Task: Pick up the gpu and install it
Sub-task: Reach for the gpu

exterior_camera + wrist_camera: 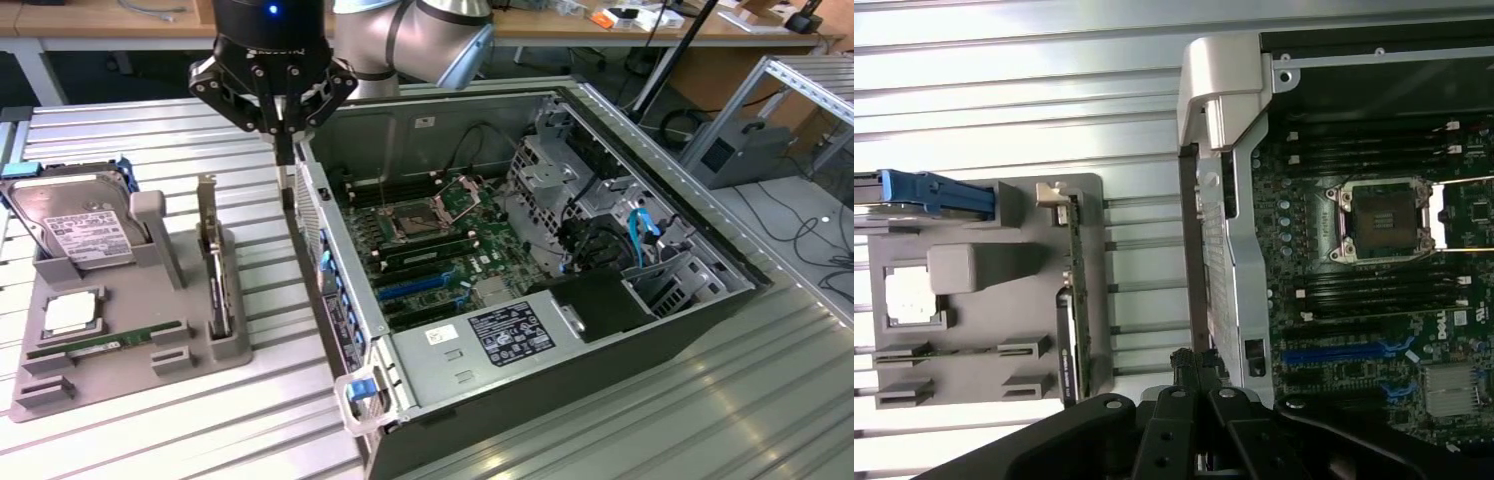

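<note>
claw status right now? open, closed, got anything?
Claw: closed, holding nothing. The gpu stands on edge in the grey tray.

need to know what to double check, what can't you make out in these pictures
- gpu, both views: it stands edge-on in the grey tray, so its faces are hidden.
- gripper, exterior view: its tips overlap the computer case wall, so touching or apart cannot be told.
- hard drive label, exterior view: the print is too small to read.
</note>
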